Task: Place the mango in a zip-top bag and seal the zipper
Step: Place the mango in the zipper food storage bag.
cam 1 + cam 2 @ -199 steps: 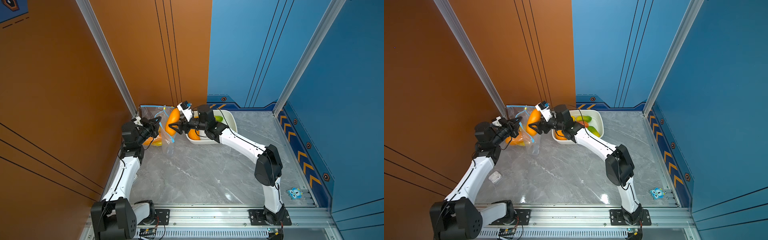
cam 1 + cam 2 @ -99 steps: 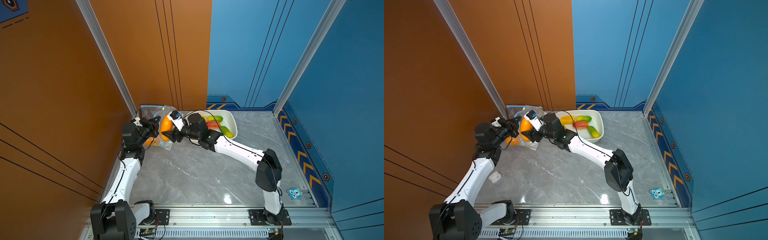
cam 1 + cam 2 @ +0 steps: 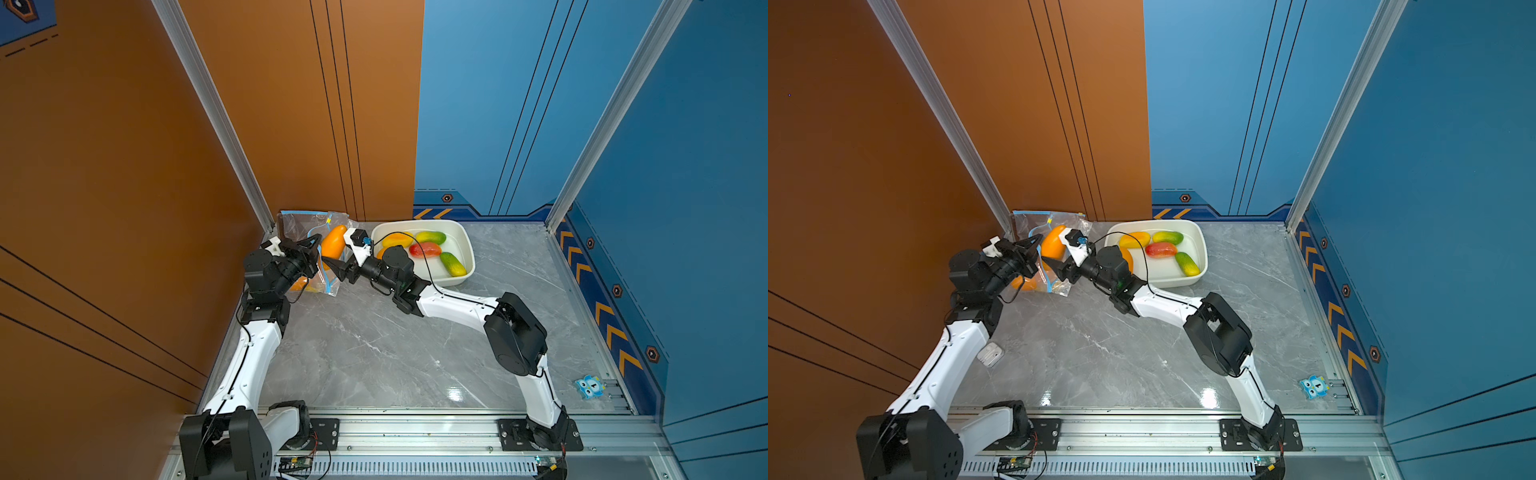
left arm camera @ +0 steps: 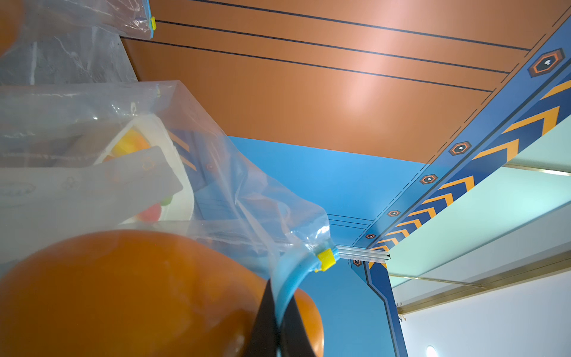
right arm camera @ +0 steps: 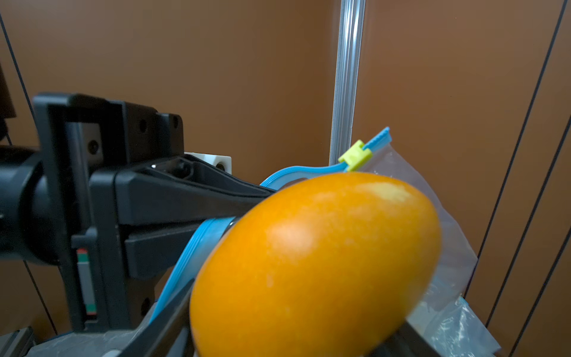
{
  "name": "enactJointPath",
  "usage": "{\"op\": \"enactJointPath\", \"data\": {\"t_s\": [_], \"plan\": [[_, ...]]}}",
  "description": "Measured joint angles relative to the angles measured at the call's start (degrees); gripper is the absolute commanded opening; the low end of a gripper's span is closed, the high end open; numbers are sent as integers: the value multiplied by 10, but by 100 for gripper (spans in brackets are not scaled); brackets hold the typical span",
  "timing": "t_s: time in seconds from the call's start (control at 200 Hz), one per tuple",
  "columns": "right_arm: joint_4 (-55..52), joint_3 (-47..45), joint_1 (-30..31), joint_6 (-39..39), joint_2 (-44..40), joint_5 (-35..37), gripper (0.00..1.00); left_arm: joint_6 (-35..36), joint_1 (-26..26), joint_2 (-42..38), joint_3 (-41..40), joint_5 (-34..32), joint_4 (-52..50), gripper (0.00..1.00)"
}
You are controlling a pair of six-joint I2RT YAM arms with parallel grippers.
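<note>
mango (image 3: pixel 333 247) shifted toward bag (image 3: pixel 326 287), clamped in right end effector (image 3: pixel 329 258)

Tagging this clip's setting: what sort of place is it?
Likely a robot data-collection cell, not a home: left arm and right arm mounted on a rail, panel walls closing in the table.
</note>
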Motion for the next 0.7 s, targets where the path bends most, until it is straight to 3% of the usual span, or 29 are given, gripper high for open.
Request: {"op": "enactJointPath", "data": {"t_s": [0.155, 0.31, 0.375, 0.45, 0.701], "plan": [[0, 11, 2, -4, 14, -2, 43, -4, 2, 0, 0, 0, 2, 0], [-80, 41, 10, -42, 33, -4, 55, -11, 5, -3, 0, 0, 1, 0], [-130, 51, 12, -59, 33, -1, 70, -13, 5, -5, 0, 0, -1, 0], [-199, 71, 11, -73, 32, 0, 99, -15, 5, -5, 0, 0, -3, 0], [-433, 105, -23, -59, -33, -12, 100, -14, 5, -5, 0, 0, -3, 0]]}}
